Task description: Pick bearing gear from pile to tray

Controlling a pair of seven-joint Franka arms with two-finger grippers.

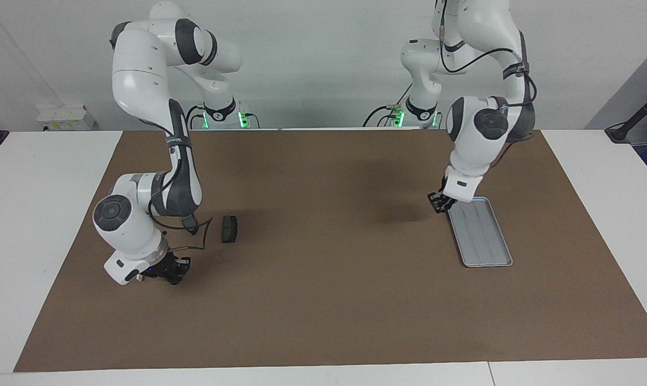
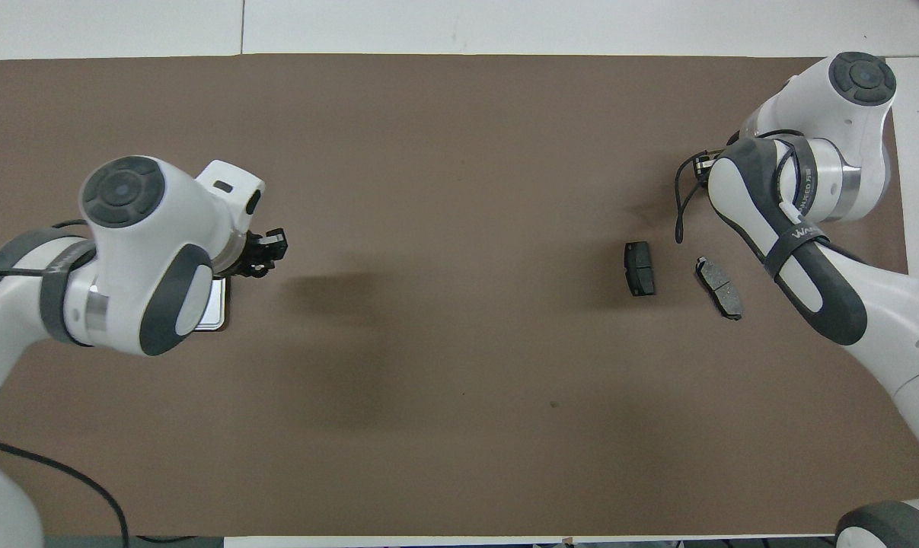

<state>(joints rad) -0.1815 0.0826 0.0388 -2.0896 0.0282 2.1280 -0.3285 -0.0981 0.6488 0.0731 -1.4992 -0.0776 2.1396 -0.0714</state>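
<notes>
The silver tray [image 1: 484,236] lies at the left arm's end of the mat and is mostly covered by that arm in the overhead view [image 2: 214,306]. My left gripper [image 1: 438,202] hangs just over the tray's corner nearest the robots [image 2: 265,251]. What it holds, if anything, I cannot make out. The pile shows as two dark brake pads [image 2: 639,268] [image 2: 719,287] at the right arm's end; the facing view shows one pad [image 1: 229,229]. My right gripper [image 1: 172,274] is down at the mat, farther from the robots than the pads, and shut. No bearing gear shows.
A brown mat [image 1: 323,300] covers the table between white margins. The right arm's elbow and a loose black cable [image 1: 200,236] hang low beside the nearer brake pad. A tiny dark speck [image 2: 553,404] lies on the mat near the robots.
</notes>
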